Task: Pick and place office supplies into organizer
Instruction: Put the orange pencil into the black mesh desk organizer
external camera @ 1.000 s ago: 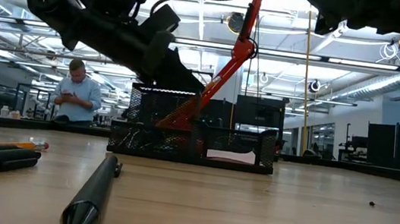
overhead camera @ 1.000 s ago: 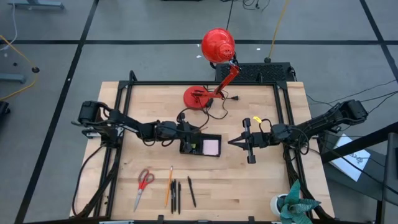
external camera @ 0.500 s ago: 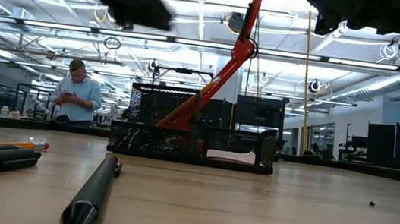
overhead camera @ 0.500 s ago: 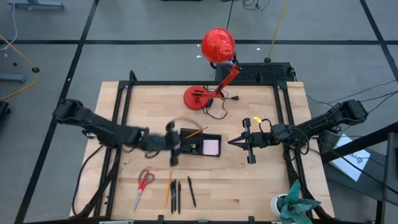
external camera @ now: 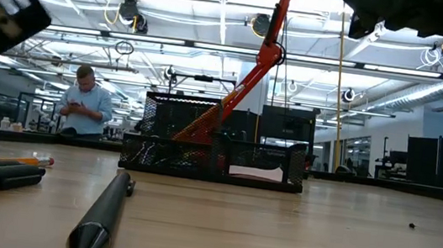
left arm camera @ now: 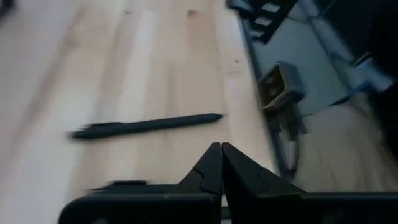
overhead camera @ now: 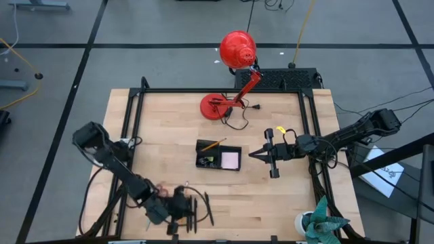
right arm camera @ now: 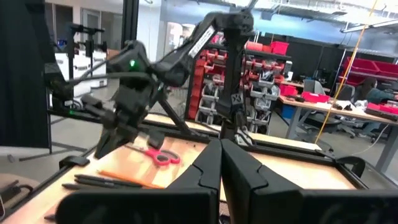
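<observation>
The wooden table (overhead camera: 285, 196) filled the centre of the high view, framed by black rails. A red desk lamp (overhead camera: 234, 57) stood at the upper centre of that frame, its base on the table's far edge.

The left arm reached from the left side down to the lower left of the high view, where the left hand (overhead camera: 178, 211) hung over the loose supplies at the table's bottom edge. Its fingers (left arm camera: 211, 171) were closed tip to tip with nothing between them. The right arm entered from the right edge, and the right hand (overhead camera: 256, 154) sat at centre right, just beside the organizer; its fingers (right arm camera: 217, 165) were likewise shut and empty.

The black mesh organizer (overhead camera: 218, 155) lay at the centre of the table. An orange pencil (overhead camera: 213, 145) leaned out of its taller left section, and a pink sticky-note pad (overhead camera: 230, 160) lay in its low right section.

The red-handled scissors (right arm camera: 158, 155) lay on the table, seen at centre left of the right wrist view, with a second orange pencil (right arm camera: 127, 178) below them. Black pens (overhead camera: 198, 209) lay at the lower left of the high view, partly hidden by the left hand. One black pen (left arm camera: 146, 125) lay apart from the left fingertips.

A person (external camera: 84, 105) stood in the room behind, at the left of the low view.
</observation>
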Robot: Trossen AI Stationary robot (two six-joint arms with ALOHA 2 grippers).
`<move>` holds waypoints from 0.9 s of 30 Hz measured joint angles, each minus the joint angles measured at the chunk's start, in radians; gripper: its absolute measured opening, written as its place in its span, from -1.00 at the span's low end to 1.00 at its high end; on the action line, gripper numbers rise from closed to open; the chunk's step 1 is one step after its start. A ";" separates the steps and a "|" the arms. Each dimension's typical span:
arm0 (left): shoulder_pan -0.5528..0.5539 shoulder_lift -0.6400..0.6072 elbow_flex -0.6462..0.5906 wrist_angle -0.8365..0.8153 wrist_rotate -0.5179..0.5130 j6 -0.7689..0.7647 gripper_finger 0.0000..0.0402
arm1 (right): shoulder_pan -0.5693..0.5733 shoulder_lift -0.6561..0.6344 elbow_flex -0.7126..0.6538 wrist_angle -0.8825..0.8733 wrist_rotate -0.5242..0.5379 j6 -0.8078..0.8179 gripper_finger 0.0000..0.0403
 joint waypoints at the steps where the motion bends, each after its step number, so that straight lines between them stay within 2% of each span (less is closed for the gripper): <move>1: -0.008 0.022 0.000 0.033 -0.001 -0.011 -0.95 | 0.000 0.000 0.000 0.006 0.000 0.002 -0.98; 8: -0.022 0.130 0.000 0.091 0.005 -0.132 -0.96 | 0.001 0.000 0.000 0.013 0.000 0.013 -0.98; 14: -0.057 0.110 0.000 0.018 -0.004 -0.187 -0.98 | 0.001 0.000 0.000 0.009 0.000 0.014 -0.98; 17: -0.072 0.094 0.019 -0.091 -0.038 -0.283 -0.99 | 0.001 0.000 0.000 0.007 0.000 0.013 -0.98; 22: -0.070 0.094 0.121 -0.392 -0.018 -0.395 -0.99 | 0.001 0.000 0.000 0.007 0.000 0.012 -0.98; 27: -0.065 0.094 0.194 -0.547 -0.012 -0.409 -0.99 | 0.001 0.000 0.000 0.009 0.000 0.027 -0.98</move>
